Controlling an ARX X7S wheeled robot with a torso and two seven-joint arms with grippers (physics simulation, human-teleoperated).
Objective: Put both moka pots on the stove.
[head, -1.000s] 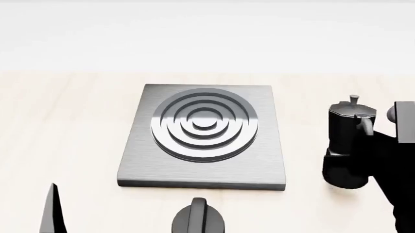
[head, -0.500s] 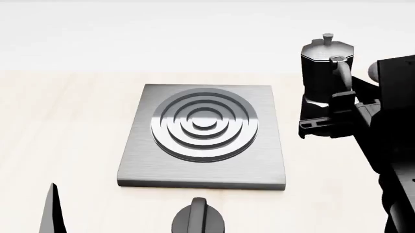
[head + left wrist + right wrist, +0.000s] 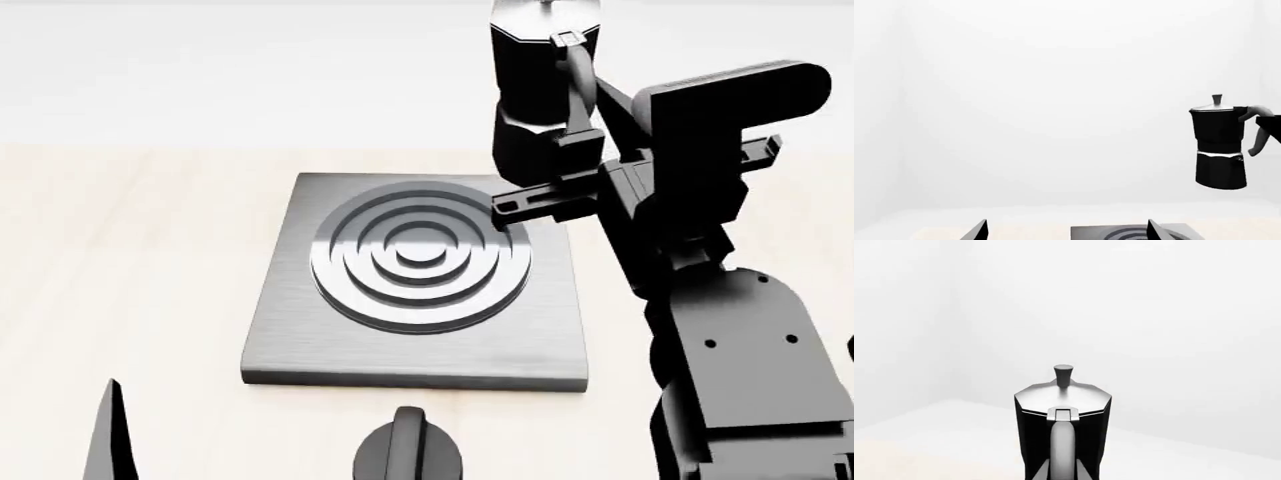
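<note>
I see one moka pot (image 3: 534, 90), black and faceted with a silver lid, hanging upright in the air over the far right corner of the stove (image 3: 334, 340). My right gripper (image 3: 569, 170) is shut on its curved handle. In the right wrist view the moka pot (image 3: 1034, 435) fills the lower middle, with the handle clamped in the right gripper (image 3: 1063, 472). The left wrist view shows the moka pot (image 3: 1217, 145) high above the stove (image 3: 1181, 231). My left gripper (image 3: 1067, 234) is open and holds nothing. A second moka pot is out of view.
A low round black knob with a ridge (image 3: 407, 452) sits on the light wooden table (image 3: 134, 260) just in front of the stove. One left fingertip (image 3: 107, 430) shows at the near left. A white wall lies beyond the table.
My right gripper has lifted the moka pot from the table right of the stove and carried it up and to the left, over the stove's far right corner. The left gripper has not moved.
</note>
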